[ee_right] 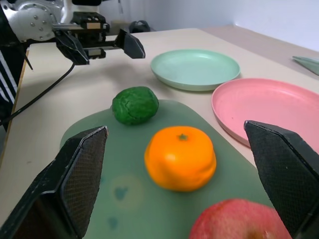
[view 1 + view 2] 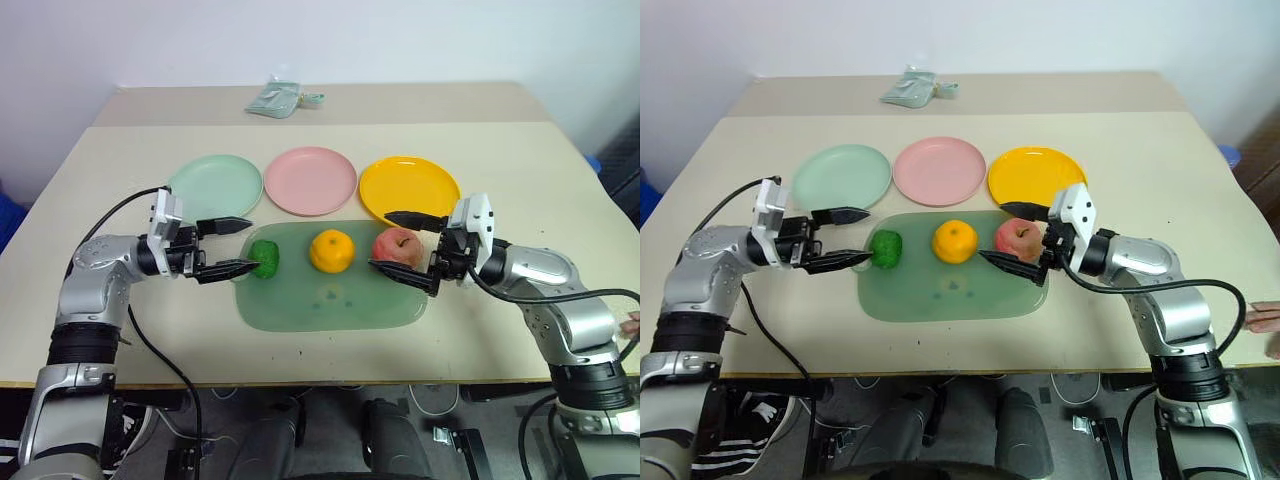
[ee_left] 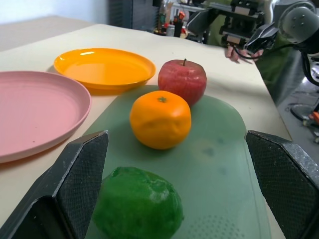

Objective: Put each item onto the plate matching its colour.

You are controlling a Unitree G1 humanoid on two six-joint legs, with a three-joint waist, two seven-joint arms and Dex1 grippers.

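I'm holding both grippers, left point(image 2: 232, 246) and right point(image 2: 405, 249), spread wide and empty; closing carelessly risks rolling the green fruit point(image 2: 264, 258) or apple point(image 2: 398, 246) off the mat point(image 2: 330, 300)

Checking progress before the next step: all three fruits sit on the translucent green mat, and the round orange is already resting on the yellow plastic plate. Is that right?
Not quite. The round orange lies on the translucent green mat, between the small dark green fruit and the red-pink apple. The yellow plastic plate holds nothing, as the left eye view shows.
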